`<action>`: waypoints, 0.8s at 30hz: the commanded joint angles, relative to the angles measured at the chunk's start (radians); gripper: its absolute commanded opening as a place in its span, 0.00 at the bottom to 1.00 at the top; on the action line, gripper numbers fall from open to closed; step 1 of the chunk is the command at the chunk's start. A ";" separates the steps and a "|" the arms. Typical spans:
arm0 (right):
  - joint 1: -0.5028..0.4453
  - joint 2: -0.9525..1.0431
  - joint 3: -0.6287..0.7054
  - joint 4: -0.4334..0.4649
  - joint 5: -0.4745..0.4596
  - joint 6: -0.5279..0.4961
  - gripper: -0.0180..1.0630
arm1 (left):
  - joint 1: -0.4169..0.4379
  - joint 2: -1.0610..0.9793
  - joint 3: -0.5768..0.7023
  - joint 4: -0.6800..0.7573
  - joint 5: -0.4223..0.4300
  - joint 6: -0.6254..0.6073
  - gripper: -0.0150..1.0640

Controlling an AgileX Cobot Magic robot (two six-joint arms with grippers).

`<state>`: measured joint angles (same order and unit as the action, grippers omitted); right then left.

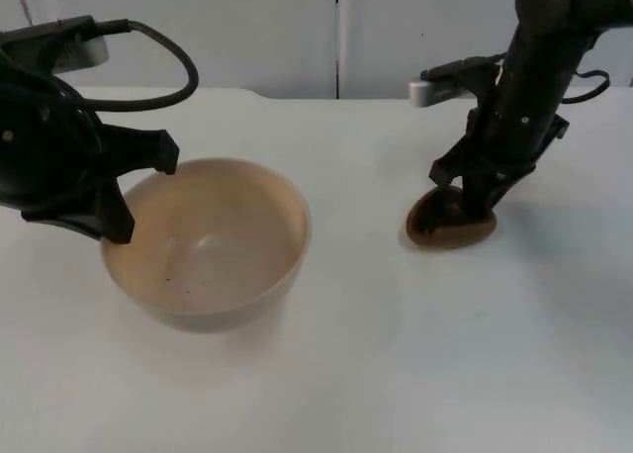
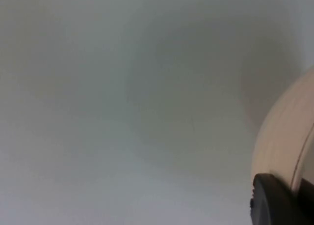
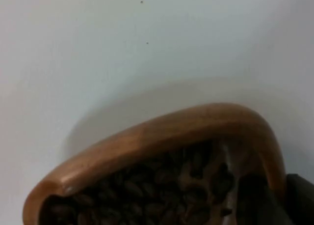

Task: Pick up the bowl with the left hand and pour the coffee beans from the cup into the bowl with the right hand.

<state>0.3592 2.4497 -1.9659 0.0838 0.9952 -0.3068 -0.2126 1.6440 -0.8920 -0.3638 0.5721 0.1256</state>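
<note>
The cream bowl [image 1: 208, 243] stands upright on the white bench [image 1: 346, 374], to the left of the brown cup [image 1: 450, 223], the two well apart. The left gripper [image 1: 138, 196] is at the bowl's left rim, one black finger reaching over the rim near its far side and the other down beside the rim on the nearer side; the fingers stand spread, and whether they actually press the wall cannot be told from the top view. In the left wrist view the bowl's pale outer wall [image 2: 287, 141] curves up just beside a black fingertip [image 2: 274, 203], with bare bench beyond it. The bowl's inside shows only a few dark specks. The cup is a shallow brown wooden vessel lying on the bench to the right of the bowl. The right gripper [image 1: 475, 198] comes down from above onto the cup's far side and pinches its rim. In the right wrist view the cup's rounded rim [image 3: 162, 131] arches over dark coffee beans [image 3: 147, 193] heaped inside, and a black finger [image 3: 255, 200] sits inside the rim.
</note>
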 commanded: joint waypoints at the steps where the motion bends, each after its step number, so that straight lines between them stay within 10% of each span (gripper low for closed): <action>1: 0.003 0.001 -0.005 0.005 0.006 -0.002 0.02 | 0.003 -0.008 0.000 -0.002 -0.010 -0.001 0.01; 15: 0.003 -0.063 -0.008 -0.041 0.067 0.012 0.02 | 0.003 -0.008 0.000 -0.004 -0.010 -0.001 0.01; 24: 0.059 -0.224 -0.008 -0.242 0.099 0.144 0.02 | 0.003 -0.008 0.000 -0.016 -0.010 -0.001 0.01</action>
<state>0.3877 2.2712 -1.9659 -0.1040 1.0751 -0.1943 -0.2126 1.6440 -0.8920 -0.3619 0.5721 0.1256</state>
